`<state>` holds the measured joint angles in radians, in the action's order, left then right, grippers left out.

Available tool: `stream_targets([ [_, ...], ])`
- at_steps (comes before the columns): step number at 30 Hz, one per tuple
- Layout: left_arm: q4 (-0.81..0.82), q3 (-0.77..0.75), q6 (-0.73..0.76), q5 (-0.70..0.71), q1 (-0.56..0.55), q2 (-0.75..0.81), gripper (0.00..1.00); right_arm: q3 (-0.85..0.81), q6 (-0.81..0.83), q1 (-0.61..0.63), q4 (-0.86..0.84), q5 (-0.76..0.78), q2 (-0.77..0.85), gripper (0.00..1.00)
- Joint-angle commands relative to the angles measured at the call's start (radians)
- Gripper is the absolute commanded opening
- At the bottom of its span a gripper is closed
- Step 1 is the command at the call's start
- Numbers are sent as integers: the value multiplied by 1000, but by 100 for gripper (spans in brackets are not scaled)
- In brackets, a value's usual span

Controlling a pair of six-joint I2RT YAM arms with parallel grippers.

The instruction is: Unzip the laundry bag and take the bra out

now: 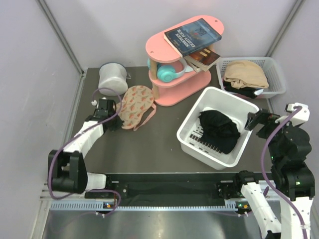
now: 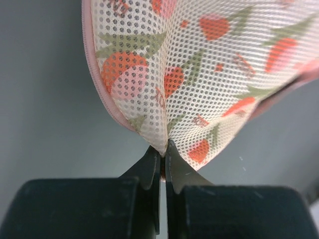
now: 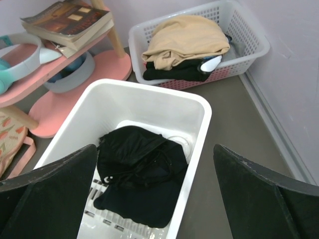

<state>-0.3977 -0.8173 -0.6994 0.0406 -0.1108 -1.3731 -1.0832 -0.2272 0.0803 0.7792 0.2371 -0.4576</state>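
Clamping the left gripper [image 2: 163, 152] fully shut on the near tip of the laundry bag [image 2: 199, 74], with a small fold of mesh nipped between the jaws right beside the pink zipper seam. Reads as a hold meant either to catch the zipper pull or to anchor the bag for unzipping; cannot tell which, since the pinch shows no pull. Holds the bag's near end raised toward the far-left corner of the tabletop [image 1: 149, 144], just beside the white-grey cylindrical container [image 1: 110, 77] on one side and the pink shelf [image 1: 169, 94] on the other. Shows no gap along the seam in view and no bra, which suggests an unzipping step not yet done.

Further right, near the right edge of the tabletop, holding the right gripper [image 1: 253, 121] spread wide and empty over the right rim of the white bin [image 1: 213, 92], well apart from the bag. Reads as parked clear of the work, available to assist.

Regarding the bag itself: peanut-shaped oval in outline, made of beige-pink open mesh, printed with red-orange motifs and green leaves, edged all round with pink zipper tape.
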Motion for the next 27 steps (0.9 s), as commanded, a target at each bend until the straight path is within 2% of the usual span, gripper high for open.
stream_targets([
  [1,-108,-14,72,-22,3,213,0,-43,3,-5,12,-61,-19,99],
  [5,-309,-39,123,-66,3,327,0,-38,-15,-5,-29,-177,-59,97],
  [8,-386,-48,115,-114,2,417,0,-21,-30,-4,-72,-275,-90,93],
  [14,-550,-121,135,-88,2,586,0,-6,-84,-2,-179,-419,-160,91],
  [20,-644,-180,196,-79,2,643,0,-44,-103,59,-262,-420,-263,89],
  [22,-655,-187,204,-74,2,652,0,-61,-107,151,-293,-382,-300,89],
  [23,-653,-192,210,-76,2,658,0,-79,-106,195,-302,-305,-338,89],
  [24,-650,-194,213,-80,2,666,0,-90,-101,313,-313,-256,-361,89],
  [27,-661,-215,232,-81,2,671,0,-130,-103,520,-331,-128,-475,91],
])
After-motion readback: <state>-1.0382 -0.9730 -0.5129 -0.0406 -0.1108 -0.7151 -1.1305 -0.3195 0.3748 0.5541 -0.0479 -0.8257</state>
